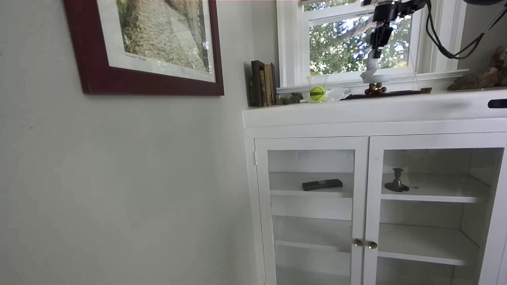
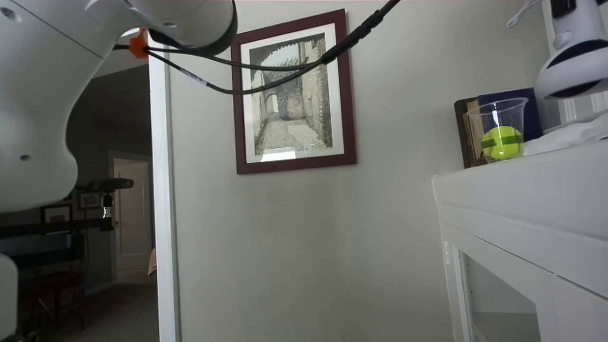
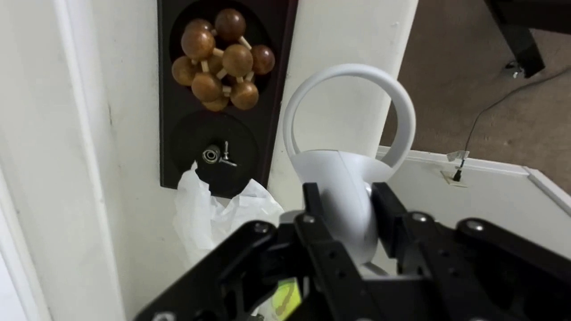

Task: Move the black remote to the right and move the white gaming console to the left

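Observation:
The white gaming console is a white controller with a ring. My gripper is shut on its handle, with one black finger on each side. In both exterior views the controller hangs above the white cabinet top, apart from it. The gripper points down. A black elongated object, probably the black remote, lies on the cabinet top at the right edge of an exterior view, partly cut off. It is not in the wrist view.
A dark tray with a wooden ball cluster, crumpled white paper and a clear cup with a yellow-green ball stand on the cabinet top. Books stand at its left end. A black handset lies behind cabinet glass.

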Available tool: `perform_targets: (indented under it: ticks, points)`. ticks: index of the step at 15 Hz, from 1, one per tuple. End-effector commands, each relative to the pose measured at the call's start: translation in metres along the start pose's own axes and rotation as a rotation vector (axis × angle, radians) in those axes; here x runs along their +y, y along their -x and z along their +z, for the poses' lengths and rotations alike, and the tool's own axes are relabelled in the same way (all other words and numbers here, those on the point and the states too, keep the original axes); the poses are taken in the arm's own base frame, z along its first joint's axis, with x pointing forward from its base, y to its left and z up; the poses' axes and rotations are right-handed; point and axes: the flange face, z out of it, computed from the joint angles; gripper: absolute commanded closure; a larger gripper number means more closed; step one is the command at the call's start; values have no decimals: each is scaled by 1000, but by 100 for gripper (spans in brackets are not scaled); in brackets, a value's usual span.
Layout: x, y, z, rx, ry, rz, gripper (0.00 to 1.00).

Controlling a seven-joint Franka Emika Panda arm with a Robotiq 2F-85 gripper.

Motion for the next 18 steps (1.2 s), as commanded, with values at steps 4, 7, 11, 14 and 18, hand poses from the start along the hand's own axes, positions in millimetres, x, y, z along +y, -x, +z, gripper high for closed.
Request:
perform_targets:
  ticks: [4,7,11,14,18]
  points:
    - [-6,6,-5,113,-29,-325,92]
    - [-2,5,1,61,-21,-247,67]
    - [1,3,2,57,-3,-285,92]
    - [-1,0,1,77,-7,-464,92]
    - [-3,-6,2,109,-3,-675,92]
